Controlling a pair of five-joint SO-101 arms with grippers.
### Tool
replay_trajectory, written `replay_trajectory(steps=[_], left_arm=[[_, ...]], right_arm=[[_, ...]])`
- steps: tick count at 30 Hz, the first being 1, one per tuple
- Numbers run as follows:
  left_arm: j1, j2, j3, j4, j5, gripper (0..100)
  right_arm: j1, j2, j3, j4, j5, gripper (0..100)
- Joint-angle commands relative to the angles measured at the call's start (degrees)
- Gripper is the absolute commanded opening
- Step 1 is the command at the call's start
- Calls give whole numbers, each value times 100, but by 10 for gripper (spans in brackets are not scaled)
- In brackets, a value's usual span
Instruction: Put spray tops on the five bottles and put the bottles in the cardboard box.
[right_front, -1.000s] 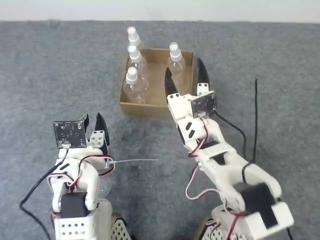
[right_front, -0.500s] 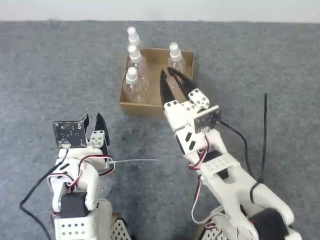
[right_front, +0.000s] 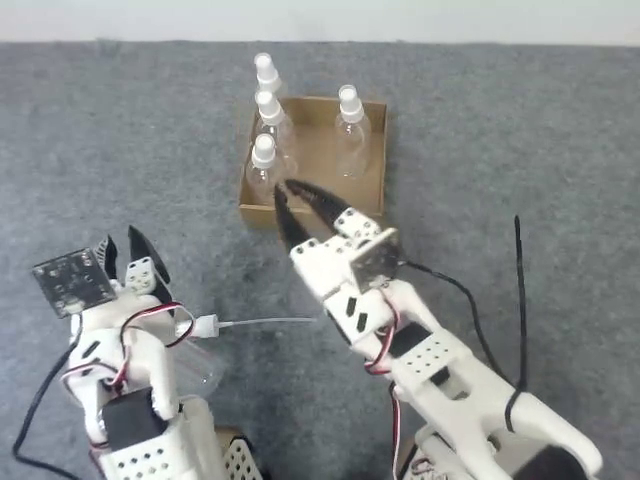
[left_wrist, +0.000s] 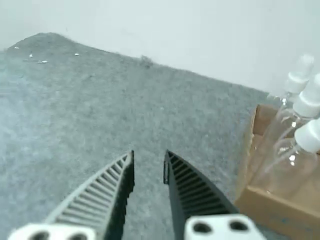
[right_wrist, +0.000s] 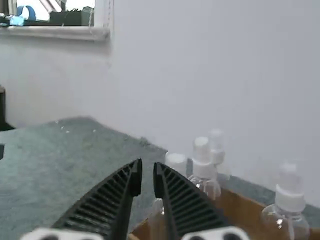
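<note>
4 capped bottles at cardboard box, 12 o'clock; 5th bottle, 7 o'clock, seemingly uncapped. Left claw, right claw: slightly spread, empty. You likely fit its spray top next.

Under me a grey carpet-like cover spreads from nine o'clock round to three. At twelve o'clock it ends against a plain white wall. Higher on that wall I see a white window ledge, with daylight and dim clutter above it. The light is soft and even.
</note>
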Motion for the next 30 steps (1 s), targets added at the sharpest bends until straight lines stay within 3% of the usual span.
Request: replay_trajectory(steps=[1, 8, 13, 18, 23, 30], left_arm=[[-53, -70, -497, -18, 79, 91], [-70, -70, -1253, 932, -448, 92], [-985, -70, -1437, 1275, -352, 92], [-1688, -70, -1147, 1266, -26, 114], [-1785, -70, -840, 1143, 967, 199], [-2479, -70, -822, 1020, 1547, 216]], right_arm=[[-242, -444, -114, 549, 79, 6], [-242, -866, -97, 989, 35, 6], [-259, -1165, -97, 1376, 35, 6], [-259, -1490, -97, 1807, 35, 6], [-400, -1701, -123, 2255, 26, 6], [-1314, -1727, -712, 3811, 79, 6]])
